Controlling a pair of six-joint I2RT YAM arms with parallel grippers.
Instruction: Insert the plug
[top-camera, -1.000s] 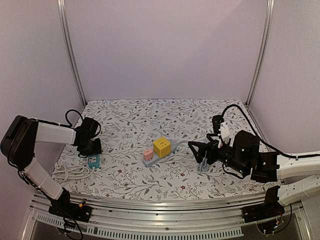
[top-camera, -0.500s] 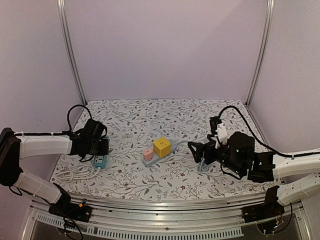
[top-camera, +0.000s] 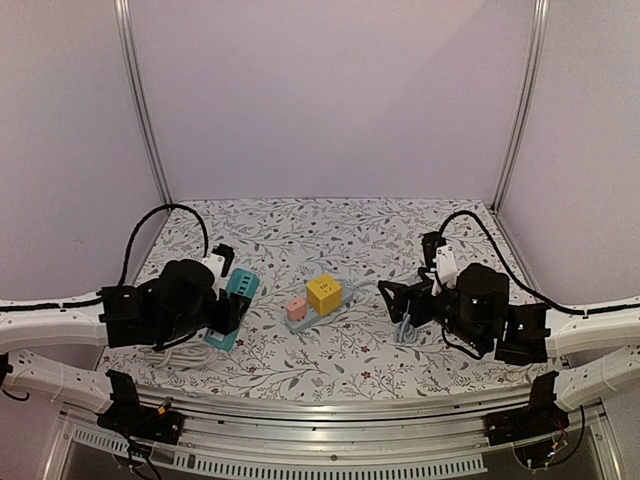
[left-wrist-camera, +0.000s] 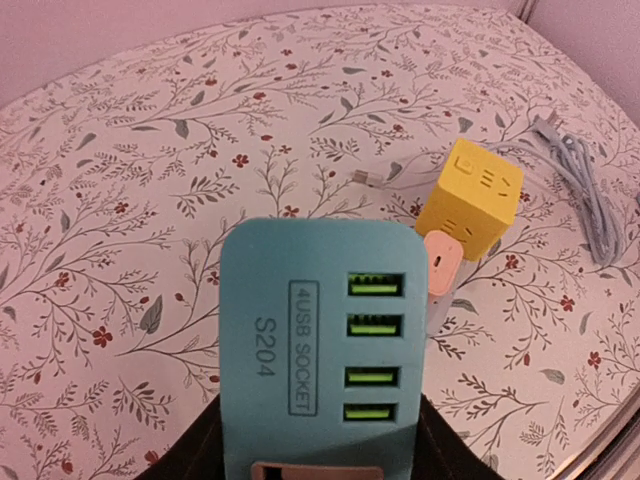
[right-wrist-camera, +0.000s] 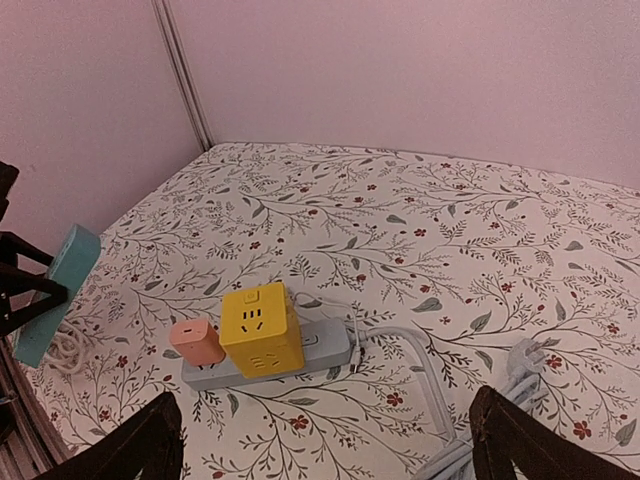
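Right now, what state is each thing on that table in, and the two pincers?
Left pincer, shut on the charger.
Charger, held above the table, tilted.
Right pincer, open, empty.
Strip, flat on the table.
Yellow cube, seated on the strip.
Pink plug, seated on the strip beside the cube.

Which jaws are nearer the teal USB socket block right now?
Left. The left gripper holds the teal USB socket block between its jaws. The right gripper sits open on the far side of the yellow cube adapter, well away from the block.
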